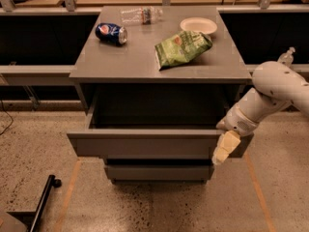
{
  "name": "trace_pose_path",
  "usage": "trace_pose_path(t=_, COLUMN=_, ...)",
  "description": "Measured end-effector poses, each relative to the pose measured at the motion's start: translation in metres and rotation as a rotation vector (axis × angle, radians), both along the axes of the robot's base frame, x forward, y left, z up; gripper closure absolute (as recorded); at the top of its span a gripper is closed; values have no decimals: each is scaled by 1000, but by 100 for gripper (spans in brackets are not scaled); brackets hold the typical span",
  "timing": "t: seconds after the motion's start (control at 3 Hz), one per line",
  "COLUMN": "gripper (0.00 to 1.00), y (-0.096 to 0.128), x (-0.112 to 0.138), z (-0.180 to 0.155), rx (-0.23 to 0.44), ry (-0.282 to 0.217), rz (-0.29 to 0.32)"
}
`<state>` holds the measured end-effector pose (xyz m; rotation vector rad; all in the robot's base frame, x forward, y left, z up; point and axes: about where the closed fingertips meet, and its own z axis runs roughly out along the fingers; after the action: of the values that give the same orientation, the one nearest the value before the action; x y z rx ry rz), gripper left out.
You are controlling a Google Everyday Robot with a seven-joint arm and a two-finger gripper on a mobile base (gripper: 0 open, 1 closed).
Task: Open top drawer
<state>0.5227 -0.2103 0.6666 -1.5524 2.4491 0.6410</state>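
Observation:
The top drawer [145, 145] is a wide matte grey drawer with a flat handleless front. It stands pulled well out from the grey cabinet [96, 71], and its dark inside shows. Two narrower grey drawer fronts [158, 172] sit shut below it. My gripper [223, 149] is at the right end of the top drawer's front panel, its cream fingers pointing down against the panel's corner. The white arm [270, 93] reaches in from the right.
On the cabinet top lie a blue soda can [111, 33], a clear plastic bottle [140, 15], a white plate [198, 25] and a green chip bag [181, 48]. A black stand leg [42, 202] lies on the speckled floor at lower left. A pale grey railing runs behind.

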Motion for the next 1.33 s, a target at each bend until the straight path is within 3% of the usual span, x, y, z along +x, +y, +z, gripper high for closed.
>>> trace_pose_path(t=0.33, gripper=0, y=0, x=0, z=1, rx=0, ry=0, rz=0)
trace_pose_path(t=0.67, gripper=0, y=-5, x=-32, z=12, rx=17, ry=79, rz=-31)
trace_pose_path(t=1.0, gripper=0, y=-1, x=-49, z=38, rx=21, ry=88, rz=-7)
trace_pose_path(t=1.33, gripper=0, y=8, x=-44, z=56, rx=31, ry=31, rz=50)
